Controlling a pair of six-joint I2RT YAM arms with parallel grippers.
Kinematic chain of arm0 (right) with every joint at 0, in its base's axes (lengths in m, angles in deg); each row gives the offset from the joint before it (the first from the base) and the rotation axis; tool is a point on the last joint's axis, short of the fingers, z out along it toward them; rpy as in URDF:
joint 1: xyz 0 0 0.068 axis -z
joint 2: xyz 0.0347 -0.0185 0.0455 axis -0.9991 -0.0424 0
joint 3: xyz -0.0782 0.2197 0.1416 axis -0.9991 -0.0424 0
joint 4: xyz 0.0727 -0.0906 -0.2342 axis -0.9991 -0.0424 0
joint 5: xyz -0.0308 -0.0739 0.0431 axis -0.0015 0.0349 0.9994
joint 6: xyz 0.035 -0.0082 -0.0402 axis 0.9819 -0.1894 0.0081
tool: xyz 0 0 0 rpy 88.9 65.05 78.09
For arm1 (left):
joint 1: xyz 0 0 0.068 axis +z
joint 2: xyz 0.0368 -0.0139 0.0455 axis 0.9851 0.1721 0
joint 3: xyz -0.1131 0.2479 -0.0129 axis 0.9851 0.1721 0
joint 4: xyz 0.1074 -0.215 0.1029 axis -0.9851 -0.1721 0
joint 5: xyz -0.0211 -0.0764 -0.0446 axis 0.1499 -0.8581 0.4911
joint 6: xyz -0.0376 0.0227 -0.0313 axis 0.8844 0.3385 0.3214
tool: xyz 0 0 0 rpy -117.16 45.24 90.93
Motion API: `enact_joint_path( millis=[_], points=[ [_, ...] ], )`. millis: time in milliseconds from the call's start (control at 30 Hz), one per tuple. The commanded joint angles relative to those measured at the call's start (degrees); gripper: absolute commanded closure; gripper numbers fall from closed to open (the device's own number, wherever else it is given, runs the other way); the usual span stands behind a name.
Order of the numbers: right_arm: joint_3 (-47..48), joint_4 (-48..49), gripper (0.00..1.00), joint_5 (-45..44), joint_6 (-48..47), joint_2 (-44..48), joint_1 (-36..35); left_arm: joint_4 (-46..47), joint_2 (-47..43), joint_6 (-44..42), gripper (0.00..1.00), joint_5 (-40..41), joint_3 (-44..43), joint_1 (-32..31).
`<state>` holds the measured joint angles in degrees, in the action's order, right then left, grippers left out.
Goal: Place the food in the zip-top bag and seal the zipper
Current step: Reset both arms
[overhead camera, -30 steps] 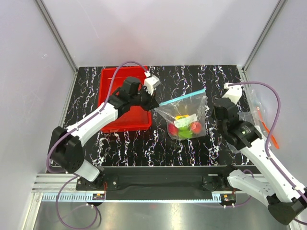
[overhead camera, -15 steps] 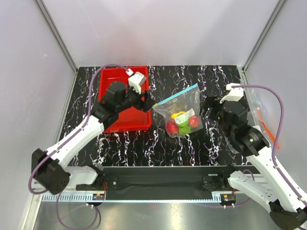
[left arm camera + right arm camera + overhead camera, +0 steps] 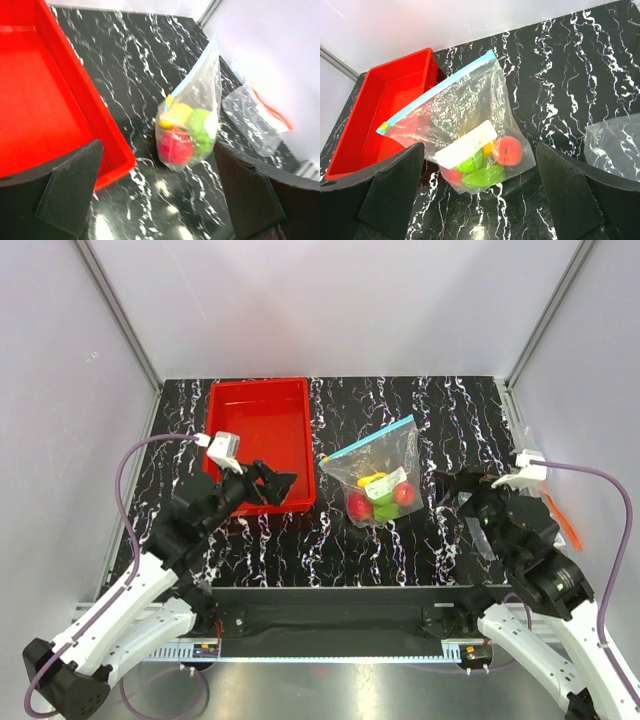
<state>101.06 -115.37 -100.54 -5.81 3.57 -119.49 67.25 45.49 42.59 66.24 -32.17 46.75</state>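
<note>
The zip-top bag (image 3: pixel 378 468) (image 3: pixel 196 102) (image 3: pixel 462 112) rests on the black marbled table with nothing touching it. Its light-blue zipper (image 3: pixel 368 438) (image 3: pixel 437 92) runs straight along the upper edge. The food (image 3: pixel 380 498) lies inside at the bottom: a red apple (image 3: pixel 174 146), a yellow pear (image 3: pixel 175 114), a peach (image 3: pixel 508 150) and green pieces (image 3: pixel 482 176). My left gripper (image 3: pixel 278 487) (image 3: pixel 157 167) stands open to the bag's left, over the tray's near corner. My right gripper (image 3: pixel 458 488) (image 3: pixel 480 200) hangs open to the bag's right. Both are empty.
A red tray (image 3: pixel 258 430) (image 3: pixel 30 100) (image 3: pixel 380 115) sits left of the bag, nothing in it. Another clear plastic bag with an orange-red strip (image 3: pixel 540 495) (image 3: pixel 250 117) (image 3: pixel 615 145) lies by the right wall.
Both grippers opened and let go of the bag's ends, then both arms drew back toward the near edge. The bag slid slightly left and then stayed put.
</note>
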Motion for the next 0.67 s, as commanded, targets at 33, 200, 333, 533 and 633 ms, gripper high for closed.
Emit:
enact_joint_path(
  millis=[33, 200, 333, 533, 633],
  points=[
    [-2.1, -2.9, 0.0, -0.9, 4.0, 4.1, 0.2, -0.7, -2.9, 7.5, 0.01, -4.0, 5.5, -0.1],
    [-5.4, -4.7, 0.0, -1.1, 7.8, 7.2, 0.1, -1.2, -7.8, 8.4, 0.01, -2.6, 13.1, -0.1],
    [-7.9, -6.1, 0.0, -2.0, 10.2, 8.4, 0.2, -0.3, -11.1, 6.1, 0.01, -6.9, 15.7, -0.1],
    [-8.8, -6.5, 0.0, -2.8, 12.6, 8.4, 0.2, -1.3, -14.7, 6.0, 0.01, -6.7, 17.6, -0.2],
    [-8.8, -6.4, 0.0, -3.0, 12.6, 8.7, 0.2, -1.5, -15.6, 6.1, 0.01, -6.6, 18.4, -0.2]
  ],
)
